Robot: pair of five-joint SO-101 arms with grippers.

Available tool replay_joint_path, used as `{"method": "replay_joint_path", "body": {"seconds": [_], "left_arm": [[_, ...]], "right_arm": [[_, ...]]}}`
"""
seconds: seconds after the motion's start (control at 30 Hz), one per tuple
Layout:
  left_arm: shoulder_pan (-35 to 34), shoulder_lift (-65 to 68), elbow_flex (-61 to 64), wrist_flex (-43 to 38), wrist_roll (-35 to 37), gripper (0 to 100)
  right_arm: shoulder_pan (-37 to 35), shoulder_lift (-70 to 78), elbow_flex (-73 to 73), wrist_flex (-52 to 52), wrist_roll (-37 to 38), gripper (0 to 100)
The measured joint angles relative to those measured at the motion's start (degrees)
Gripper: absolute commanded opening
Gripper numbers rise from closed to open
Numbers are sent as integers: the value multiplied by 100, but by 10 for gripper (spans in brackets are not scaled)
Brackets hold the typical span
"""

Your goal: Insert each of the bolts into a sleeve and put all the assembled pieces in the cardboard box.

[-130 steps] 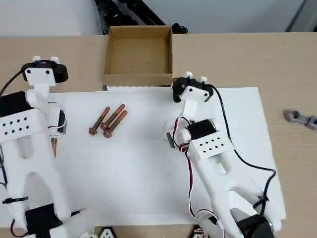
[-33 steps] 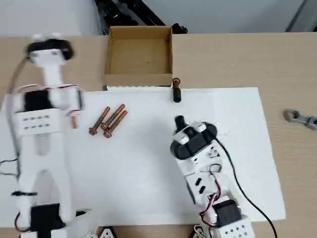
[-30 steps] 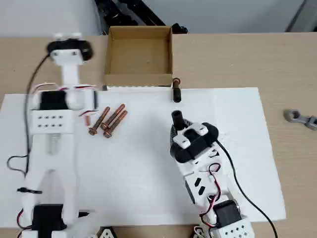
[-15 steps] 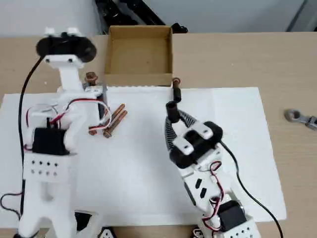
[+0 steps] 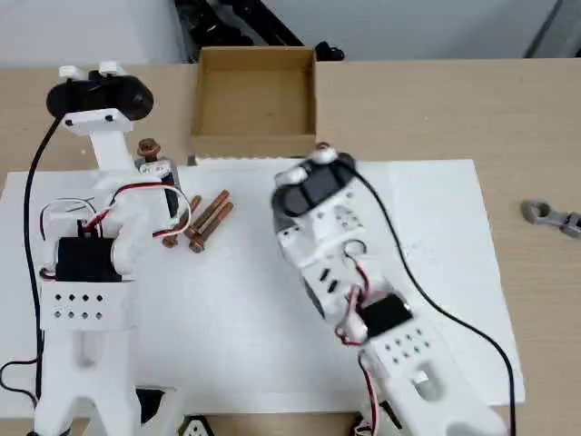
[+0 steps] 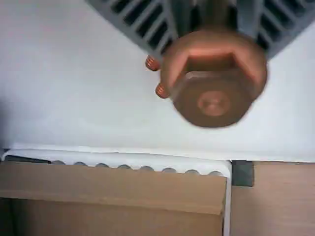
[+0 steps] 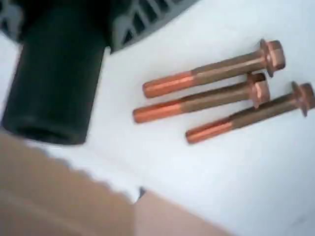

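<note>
Three loose bolts (image 5: 200, 221) lie on the white sheet (image 5: 227, 309), at four o'clock from the left gripper (image 5: 151, 165), whose jaws clamp a fourth bolt (image 5: 148, 147) upright. The right gripper (image 7: 74, 17), closed around a black sleeve (image 7: 54, 78), has swung from mid-sheet to the five o'clock corner of the cardboard box (image 5: 255, 141).

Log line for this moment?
left gripper: holds bolt near box | right gripper: holds sleeve | sheet: three bolts loose
</note>
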Motion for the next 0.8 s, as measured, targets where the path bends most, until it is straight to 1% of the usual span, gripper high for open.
{"method": "replay_joint_path", "body": {"seconds": [0.1, 0.27, 0.33, 0.4, 0.6, 0.7, 0.8], "left_arm": [[9, 0, 0, -176, 123, 6], [325, -114, 0, -237, 149, 6], [448, -360, 0, -237, 158, 6], [554, -738, 0, -237, 193, 6], [607, -1820, 70, -176, 413, 6], [607, -1969, 193, -132, 422, 6], [721, -2066, 255, -132, 519, 6]], "right_arm": [[-255, 492, -141, 0, 0, 1], [-1046, 580, -149, -18, 0, 1], [-1310, 580, -149, -26, 0, 1], [-1477, 457, -149, -26, 202, 2], [-1688, -571, -149, -26, 378, 2], [-1697, -1284, -35, 70, 413, 2], [-1697, -1960, 413, 141, 510, 2]]}}
